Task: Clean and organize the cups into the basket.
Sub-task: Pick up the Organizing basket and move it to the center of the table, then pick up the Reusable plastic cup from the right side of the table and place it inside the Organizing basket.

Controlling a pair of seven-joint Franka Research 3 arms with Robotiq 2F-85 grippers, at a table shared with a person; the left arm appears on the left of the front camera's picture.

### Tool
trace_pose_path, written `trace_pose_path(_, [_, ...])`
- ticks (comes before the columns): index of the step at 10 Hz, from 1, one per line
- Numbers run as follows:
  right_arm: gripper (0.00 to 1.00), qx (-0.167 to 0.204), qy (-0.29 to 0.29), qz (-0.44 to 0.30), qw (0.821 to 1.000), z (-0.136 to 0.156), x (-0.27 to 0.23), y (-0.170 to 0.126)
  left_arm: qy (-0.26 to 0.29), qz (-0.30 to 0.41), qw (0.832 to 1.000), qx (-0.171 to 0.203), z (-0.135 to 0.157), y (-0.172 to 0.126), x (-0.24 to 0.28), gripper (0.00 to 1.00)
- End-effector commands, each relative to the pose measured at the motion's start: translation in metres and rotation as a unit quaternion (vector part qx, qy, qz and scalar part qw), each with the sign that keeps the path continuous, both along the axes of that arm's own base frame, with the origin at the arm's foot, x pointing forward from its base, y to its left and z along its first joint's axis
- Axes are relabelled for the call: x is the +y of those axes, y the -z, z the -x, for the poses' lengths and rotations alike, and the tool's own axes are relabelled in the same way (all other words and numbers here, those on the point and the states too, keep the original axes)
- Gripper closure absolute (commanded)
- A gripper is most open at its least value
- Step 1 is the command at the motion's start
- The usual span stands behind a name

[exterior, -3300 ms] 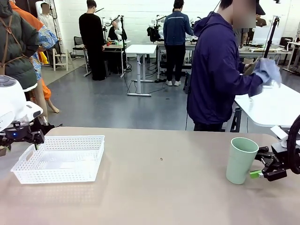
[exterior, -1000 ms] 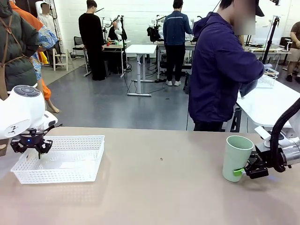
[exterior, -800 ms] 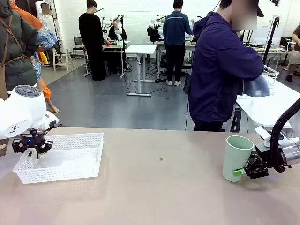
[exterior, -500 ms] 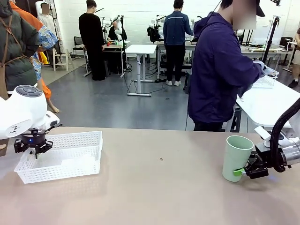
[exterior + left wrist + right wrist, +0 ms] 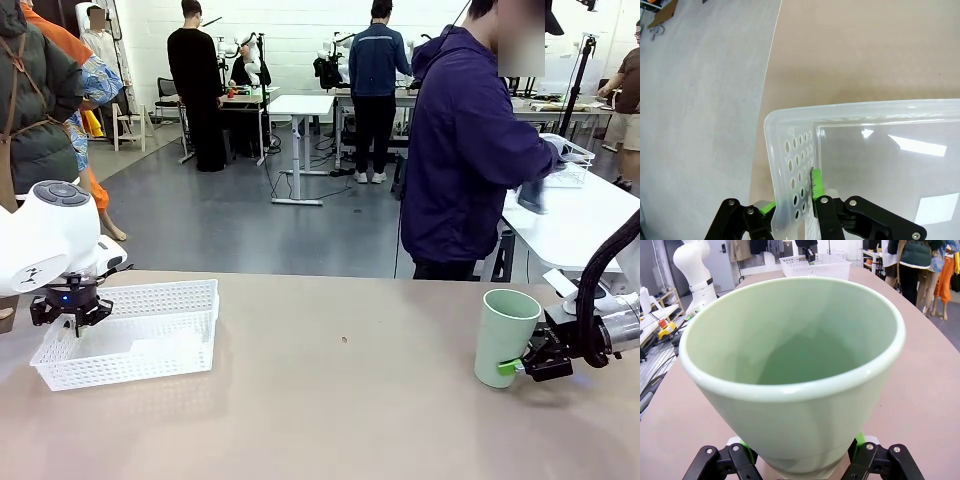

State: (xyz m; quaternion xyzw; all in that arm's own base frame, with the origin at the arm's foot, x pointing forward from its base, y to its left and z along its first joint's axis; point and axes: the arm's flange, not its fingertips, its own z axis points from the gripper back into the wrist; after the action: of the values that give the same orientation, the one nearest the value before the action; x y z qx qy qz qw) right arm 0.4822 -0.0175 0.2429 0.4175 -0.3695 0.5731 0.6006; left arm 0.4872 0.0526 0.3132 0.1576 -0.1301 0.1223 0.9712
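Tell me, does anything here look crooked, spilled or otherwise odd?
Only the basket: it sits skewed to the edge of the table, its end wall pinched by the left fingers. The green cup stands upright and empty, the right fingers clamped near its base. Nothing spilled.

no readable text, labels, brands or numbers anywhere

- The left gripper (image 5: 72, 320) pointed down at a slant, its fingers pinched on the end wall of the basket (image 5: 150, 345).
- The right gripper (image 5: 512, 367) lay level, fingers clamped around the base of the cup (image 5: 507, 335).
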Motion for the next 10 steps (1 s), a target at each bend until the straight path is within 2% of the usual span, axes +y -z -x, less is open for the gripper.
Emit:
trace_pose_path(1, [1.00, -0.001, 0.007, -0.005, 1.000, -0.006, -0.001, 0.007, -0.005, -0.016, 1.000, -0.005, 0.001, 0.009, 0.003, 1.00])
trace_pose_path(2, [0.78, -0.001, 0.008, -0.004, 1.000, -0.005, -0.001, 0.007, -0.006, -0.015, 1.000, -0.005, 0.001, 0.009, 0.003, 1.00])
trace_pose_path(4, [0.82, 0.005, 0.022, 0.005, 1.000, 0.000, 0.001, 0.002, -0.011, -0.011, 1.000, 0.006, 0.002, 0.006, 0.002, 1.00])
trace_pose_path(5, [0.82, 0.003, 0.043, -0.001, 0.999, 0.006, 0.000, -0.013, -0.025, 0.015, 0.999, 0.014, 0.003, -0.003, -0.003, 1.00])
trace_pose_path(7, [0.82, -0.014, 0.088, 0.004, 0.996, 0.020, -0.005, -0.056, -0.013, 0.019, 1.000, 0.019, 0.010, -0.021, -0.025, 1.00])
trace_pose_path(8, [0.82, -0.034, 0.100, 0.000, 0.994, 0.028, -0.009, -0.080, 0.000, 0.015, 1.000, 0.023, 0.012, -0.029, -0.039, 1.00])
trace_pose_path(10, [0.82, -0.047, 0.120, 0.008, 0.992, 0.037, -0.017, -0.121, 0.015, 0.010, 0.999, 0.035, 0.007, -0.039, -0.066, 1.00])
